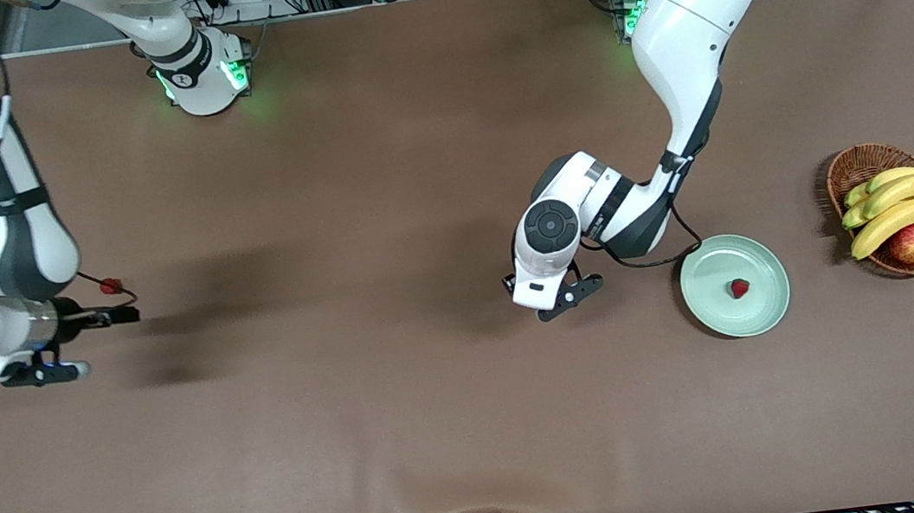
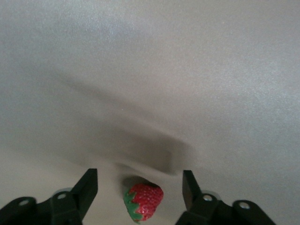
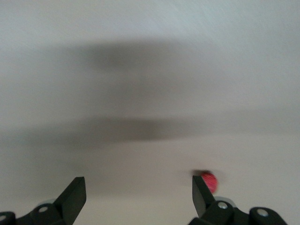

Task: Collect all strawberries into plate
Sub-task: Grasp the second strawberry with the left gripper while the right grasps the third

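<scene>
We see the left tool (image 2: 139, 191) part open astride a small red strawberry with green top (image 2: 143, 201) on the brown worktop (image 1: 407, 419), not gripping. Another red strawberry (image 1: 739, 288) lies in the pale mint-green round plate (image 1: 765, 314) beside it. The right tool (image 3: 138, 194) waits wide open, empty, by a third red strawberry (image 1: 109, 286).

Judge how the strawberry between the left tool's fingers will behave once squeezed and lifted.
The strawberry looks small and tapered, so it is probably light but could pivot or squirt sideways between the flat fingers of the left tool. Its bumpy skin may help the grip. Lying on its side on the table, it might roll if nudged.
</scene>
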Tool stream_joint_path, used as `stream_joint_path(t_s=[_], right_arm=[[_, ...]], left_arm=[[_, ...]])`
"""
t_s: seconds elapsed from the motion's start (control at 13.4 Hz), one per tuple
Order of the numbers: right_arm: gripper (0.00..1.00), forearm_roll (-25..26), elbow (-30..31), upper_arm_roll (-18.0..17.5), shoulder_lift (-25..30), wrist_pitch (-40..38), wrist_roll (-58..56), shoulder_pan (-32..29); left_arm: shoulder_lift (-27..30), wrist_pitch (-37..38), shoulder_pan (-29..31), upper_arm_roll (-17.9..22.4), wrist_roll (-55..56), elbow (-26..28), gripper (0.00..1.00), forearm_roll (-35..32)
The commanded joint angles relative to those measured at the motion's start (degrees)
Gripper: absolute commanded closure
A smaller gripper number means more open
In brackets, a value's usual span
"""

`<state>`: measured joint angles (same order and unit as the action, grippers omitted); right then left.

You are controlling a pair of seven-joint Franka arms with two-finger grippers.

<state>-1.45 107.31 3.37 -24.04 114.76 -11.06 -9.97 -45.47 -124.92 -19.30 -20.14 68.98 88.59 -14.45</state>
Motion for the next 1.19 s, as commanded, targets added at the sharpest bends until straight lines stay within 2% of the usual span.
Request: stream_joint_path(t_s=[0.0,0.15,0.22,0.37,0.45,0.6,0.75,0.97,1.12], right_arm=[[0.00,1.80,5.53,-1.44,1.54,2.39,-3.76,-3.73],[0.00,2.24,8.35,-1.44,1.45,4.15,-10.26,-4.71],[0.00,2.94,8.97,-1.35,1.01,5.20,-13.42,-4.79],[0.00,6.19,8.97,-1.43,-0.04,6.96,-21.68,-6.19],[0.00,6.29,9.24,-1.44,-0.48,7.84,-24.85,-6.81],[0.00,6.46,9.85,-1.44,-1.19,8.99,-26.28,-7.96],[0.00,8.04,12.04,-1.44,-1.10,11.87,-26.99,-7.96],[0.00,9.27,17.92,-1.44,-0.58,19.78,-27.26,-7.61],[0.00,10.41,18.73,-1.44,-0.66,21.12,-27.26,-7.78]], left_arm=[[-0.14,-0.94,-1.61,0.46,2.56,0.09,0.30,-1.37],[-0.06,-3.03,-1.62,0.46,4.05,1.66,0.36,-1.63],[0.12,-3.92,-1.53,0.46,4.14,2.80,0.43,-1.63],[0.12,-4.11,-1.44,0.46,4.14,3.34,0.47,-1.63],[0.30,-4.11,-1.53,0.46,4.14,3.69,0.54,-1.63],[0.30,-4.11,-1.09,0.46,4.06,4.13,0.82,-1.63],[1.34,-3.93,-0.04,0.46,3.18,3.79,1.00,-1.63],[4.68,-2.62,2.85,0.46,1.96,3.52,1.00,-1.72],[8.19,0.45,6.45,0.37,-3.39,3.61,1.00,-1.64]])
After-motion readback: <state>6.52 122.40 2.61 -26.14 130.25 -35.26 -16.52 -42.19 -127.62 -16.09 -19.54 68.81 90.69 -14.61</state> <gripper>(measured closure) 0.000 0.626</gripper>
